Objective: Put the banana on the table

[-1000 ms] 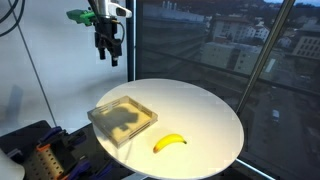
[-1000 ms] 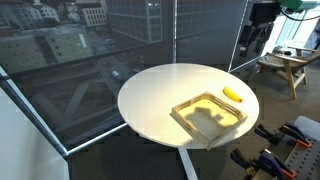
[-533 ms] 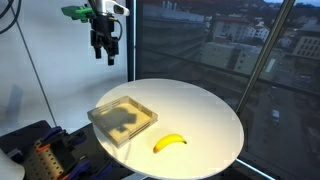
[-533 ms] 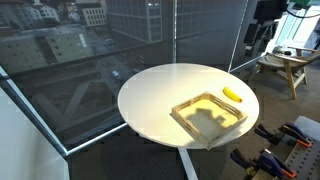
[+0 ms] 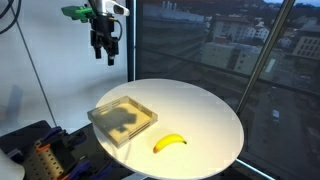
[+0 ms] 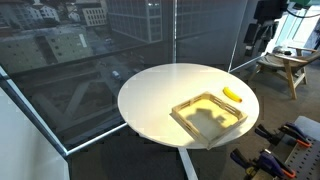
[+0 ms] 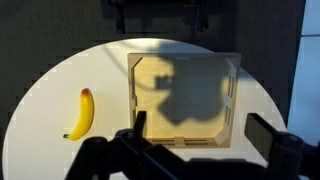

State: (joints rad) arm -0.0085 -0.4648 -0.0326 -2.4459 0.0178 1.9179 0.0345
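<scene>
The banana (image 5: pixel 170 142) lies flat on the white table (image 5: pixel 205 110), just outside the tray (image 5: pixel 140 131) and not touching it. From the wrist view it sits off one side wall of the tray, roughly parallel to that wall, with bare table top all round it. The tray itself looks empty but for the arm's shadow. The gripper (image 5: pixel 106 58) hangs high above, up and off to the tray's far side from the banana, fingers pointing down and spread wide, with nothing between them. To my eye the job is as good as done: the fruit rests on the table proper, not in the tray, and nothing has hold of it. What remains, I'd judge, is only for the arm to keep clear — no descent, no closing of the fingers — and perhaps to settle somewhere well away from the tray so the banana is left undisturbed.
</scene>
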